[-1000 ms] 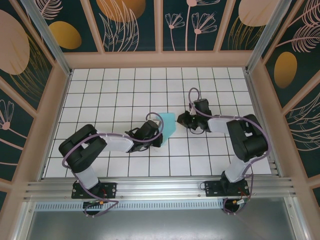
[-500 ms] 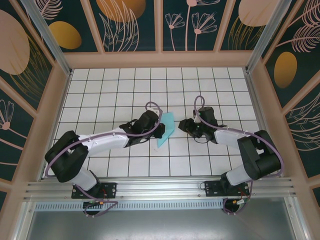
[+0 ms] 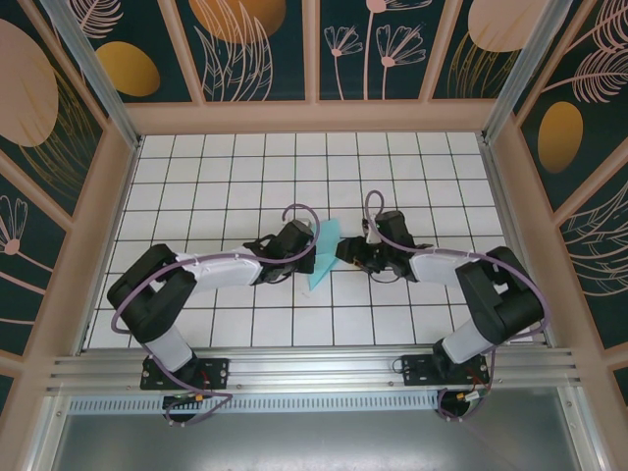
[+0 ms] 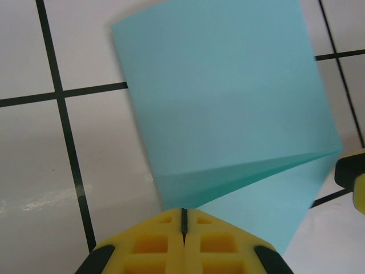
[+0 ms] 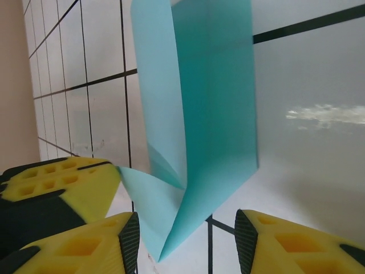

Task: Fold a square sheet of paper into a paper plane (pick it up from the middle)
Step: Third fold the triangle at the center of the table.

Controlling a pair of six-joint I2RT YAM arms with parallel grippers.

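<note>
Paper, half-folded, is standing mid-table. We are seeing left gripper clamped shut on its edge, right gripper parted around a corner. Closing off-line risks skewing the fold.

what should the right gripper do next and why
Probably close the right gripper on the paper: its jaws stand open with a corner of the paper between them, while the left gripper is shut on its other side.

Behind left pincer: sheet edge
</note>
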